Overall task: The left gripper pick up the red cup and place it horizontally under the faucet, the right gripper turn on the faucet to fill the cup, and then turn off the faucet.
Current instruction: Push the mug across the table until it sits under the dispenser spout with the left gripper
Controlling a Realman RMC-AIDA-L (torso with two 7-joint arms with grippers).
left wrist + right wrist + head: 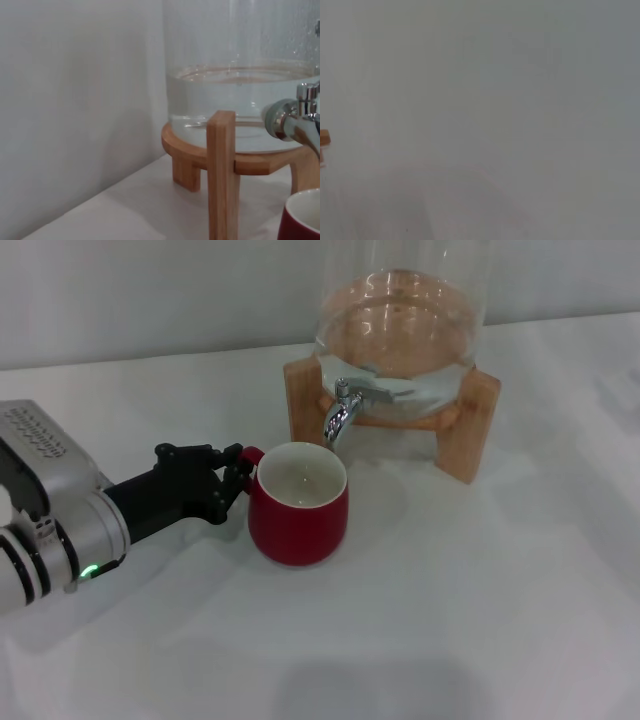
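Observation:
The red cup (298,520) stands upright on the white table, its cream-white mouth just below and in front of the faucet (343,410). My left gripper (238,468) reaches in from the left and is shut on the cup's small loop handle. In the left wrist view the cup's rim (302,220) shows at the corner, with the chrome faucet (295,120) above it. The faucet's lever top lies toward the right. No water stream shows. The right gripper is out of view.
The glass dispenser (400,320), part-filled with water, sits in a wooden stand (470,425) at the back centre. The white table (480,620) stretches in front and to the right. The right wrist view shows only white surface and a sliver of wood (324,140).

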